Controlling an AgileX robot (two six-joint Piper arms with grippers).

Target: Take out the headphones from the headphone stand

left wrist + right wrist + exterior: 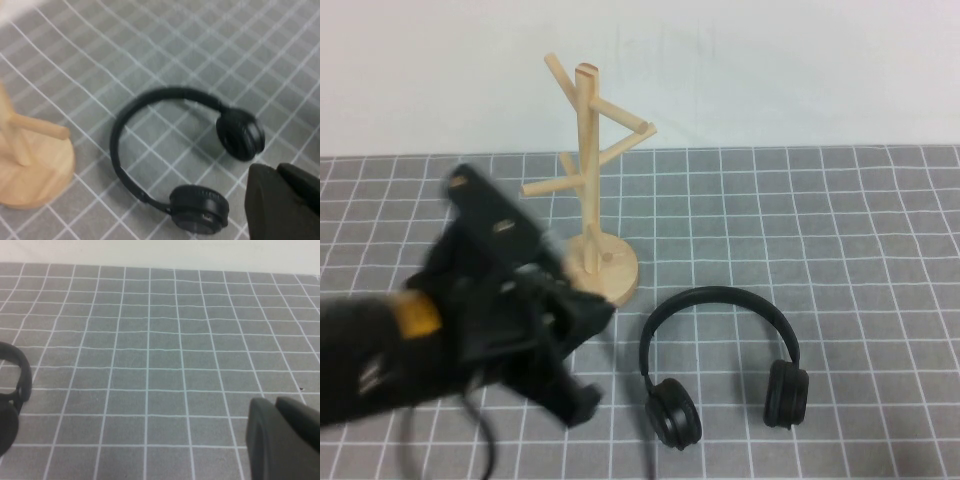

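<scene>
The black headphones (720, 293) lie flat on the grey gridded mat, off the stand and to its right, ear cups toward the front. The wooden headphone stand (586, 150) stands upright at the back with bare pegs. My left gripper (575, 398) hovers front left of the stand's base, just left of the headphones, shut and empty. In the left wrist view the headphones (150, 97) lie between the stand's base (35, 170) and the left gripper (275, 172). My right gripper (274, 405) is out of the high view, shut and empty over bare mat; part of the headphones (22, 375) shows at the right wrist view's left edge.
The grey mat with a white grid (840, 220) covers the table. A white wall runs behind it (770, 70). The left arm's black body and cables (410, 350) fill the front left corner.
</scene>
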